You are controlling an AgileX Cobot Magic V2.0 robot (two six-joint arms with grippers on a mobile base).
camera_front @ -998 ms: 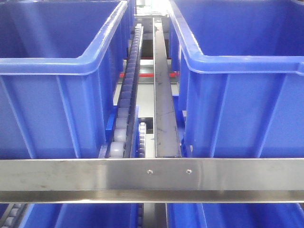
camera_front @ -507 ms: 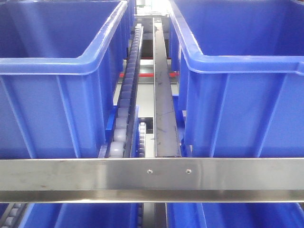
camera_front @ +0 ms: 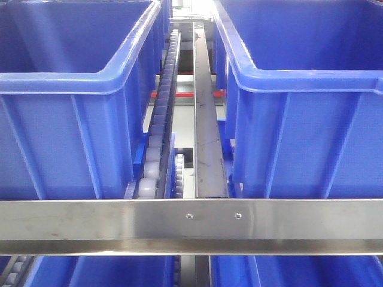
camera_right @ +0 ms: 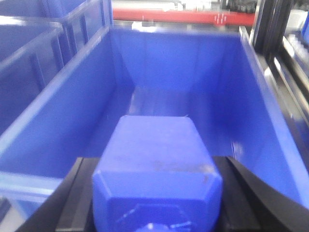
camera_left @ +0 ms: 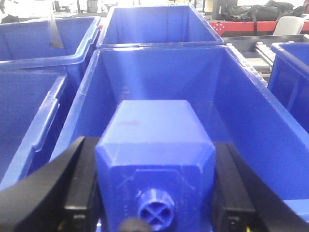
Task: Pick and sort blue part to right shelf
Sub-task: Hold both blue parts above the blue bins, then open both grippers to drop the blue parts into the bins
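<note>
My left gripper is shut on a blue part, a square block with sloped shoulders; its round knob points at the camera. It hangs over an open blue bin. My right gripper is shut on a second blue part of the same look, whose knob is cut off by the frame's lower edge. That one hangs over another open blue bin. The right shelf fills the front view with its steel front rail. Neither gripper shows in the front view.
Two large blue bins stand on the shelf either side of a white roller track and a steel divider rail. More blue bins stand left of and behind the left gripper's bin. Lower-tier bins show under the rail.
</note>
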